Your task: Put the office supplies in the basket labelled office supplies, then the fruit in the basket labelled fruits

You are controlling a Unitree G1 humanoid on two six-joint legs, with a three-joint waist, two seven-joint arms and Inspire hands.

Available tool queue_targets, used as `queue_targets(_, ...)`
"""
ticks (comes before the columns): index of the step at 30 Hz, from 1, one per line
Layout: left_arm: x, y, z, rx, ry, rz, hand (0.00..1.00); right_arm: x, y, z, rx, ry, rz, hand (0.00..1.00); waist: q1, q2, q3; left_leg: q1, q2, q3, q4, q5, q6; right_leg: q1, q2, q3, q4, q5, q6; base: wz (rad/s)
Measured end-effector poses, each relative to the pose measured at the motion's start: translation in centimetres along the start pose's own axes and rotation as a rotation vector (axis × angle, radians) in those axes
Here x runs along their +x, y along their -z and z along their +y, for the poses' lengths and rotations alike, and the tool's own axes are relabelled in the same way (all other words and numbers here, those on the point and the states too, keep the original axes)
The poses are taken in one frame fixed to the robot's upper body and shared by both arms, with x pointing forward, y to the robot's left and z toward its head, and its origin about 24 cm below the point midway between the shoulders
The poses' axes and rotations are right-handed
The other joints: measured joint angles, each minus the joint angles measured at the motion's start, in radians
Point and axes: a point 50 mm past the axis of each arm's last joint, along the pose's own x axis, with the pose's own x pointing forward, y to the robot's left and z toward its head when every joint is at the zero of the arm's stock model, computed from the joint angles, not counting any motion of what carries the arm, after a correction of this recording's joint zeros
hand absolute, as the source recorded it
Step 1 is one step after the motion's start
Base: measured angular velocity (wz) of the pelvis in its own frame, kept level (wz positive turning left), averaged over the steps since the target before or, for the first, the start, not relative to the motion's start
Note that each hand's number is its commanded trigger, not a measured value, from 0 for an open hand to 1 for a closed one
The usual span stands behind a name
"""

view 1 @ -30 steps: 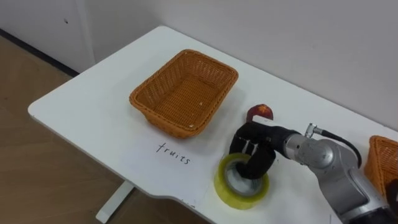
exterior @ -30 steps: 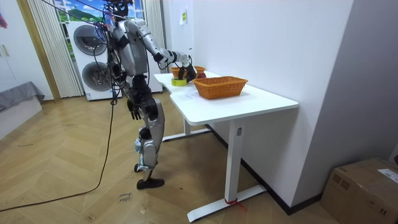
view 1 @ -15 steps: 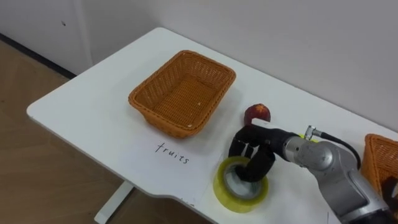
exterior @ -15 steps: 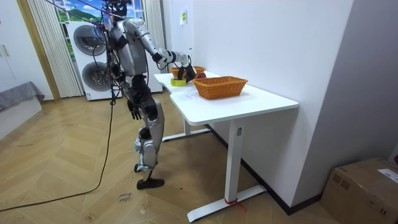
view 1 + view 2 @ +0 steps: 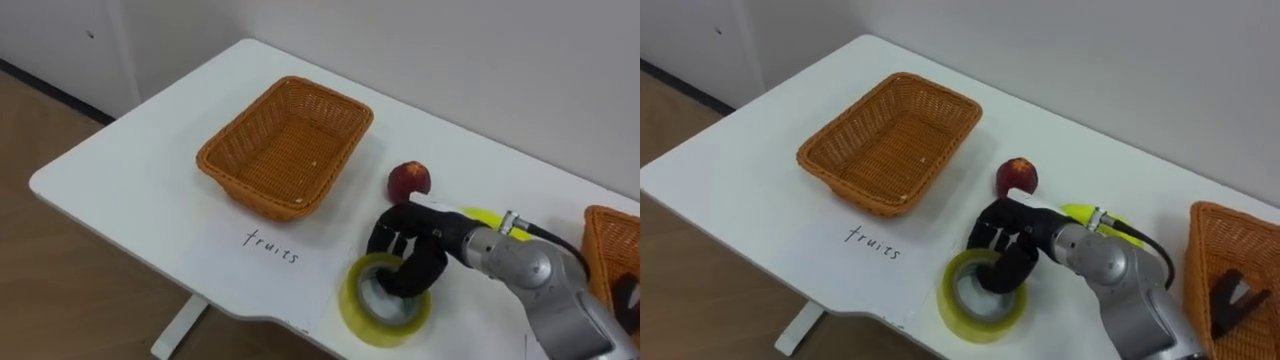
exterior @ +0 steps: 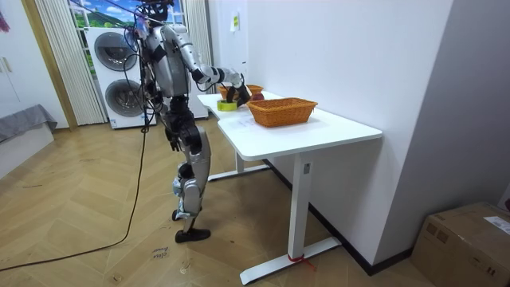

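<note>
A yellow tape roll point(image 5: 357, 312) lies flat near the table's front edge. My right hand point(image 5: 408, 246) sits on it with fingers curled down into its hole, gripping the rim. Just behind the hand rests a red fruit point(image 5: 409, 180), and a yellow fruit point(image 5: 481, 216) peeks out behind my wrist. To the left stands an empty wicker basket point(image 5: 216, 165) with a handwritten "fruits" label point(image 5: 270, 246) in front of it. In the room view I stand at the table's long side, and my left hand point(image 6: 170, 140) hangs by my hip.
A second wicker basket point(image 5: 1218, 238) stands at the far right with a black item point(image 5: 1232, 289) inside. The white table point(image 5: 130, 190) ends close in front of the tape and to the left of the fruit basket. A wall runs behind the table.
My right hand has drawn back slightly on the tape roll, so the red fruit behind it now shows whole. The view has shifted a little.
</note>
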Motion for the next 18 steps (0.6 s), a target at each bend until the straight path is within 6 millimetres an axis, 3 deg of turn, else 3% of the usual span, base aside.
queue_targets(2, 0.0, 0.3, -0.2, -0.014, 0.003, 0.004, 0.00, -0.2, -0.2, -0.3, -0.004, 0.012, -0.011, 1.00, -0.031, 0.007, 0.0034, 0.006, 0.000, 0.003, 0.002, 0.000, 0.001, 0.001, 0.000, 0.007, 0.000, 0.001, 0.002, -0.08)
queue_targets(5, -0.1, 1.0, -0.6, -0.067, 0.005, 0.000, 0.00, -1.4, -0.7, -2.2, -0.008, 0.110, -0.045, 1.00, -0.068, 0.025, 0.0066, 0.007, 0.000, 0.016, 0.002, -0.001, 0.002, 0.000, 0.000, 0.021, -0.001, 0.003, 0.003, -0.11)
queue_targets(8, -0.2, 1.6, -0.7, -0.091, 0.002, 0.009, 0.00, -2.6, -0.8, -4.1, -0.007, 0.223, -0.071, 1.00, -0.094, 0.032, 0.0047, 0.023, 0.002, 0.025, -0.003, 0.000, 0.002, 0.006, 0.000, 0.030, -0.001, 0.003, 0.003, -0.09)
queue_targets(10, -0.2, 2.0, -1.0, -0.095, 0.005, 0.022, 0.00, -3.3, -0.6, -5.0, -0.005, 0.283, -0.070, 1.00, -0.103, 0.032, -0.0022, 0.025, 0.001, 0.024, -0.007, 0.000, 0.002, 0.010, -0.001, 0.029, -0.002, 0.003, 0.004, 0.00)
queue_targets(18, -0.5, 3.2, -1.7, -0.121, 0.000, 0.043, 0.00, -5.5, 0.1, -7.6, 0.106, 0.487, -0.116, 1.00, -0.152, 0.019, -0.0121, 0.042, 0.002, 0.028, -0.007, 0.000, 0.002, 0.022, -0.001, 0.029, -0.004, 0.003, 0.004, -0.01)
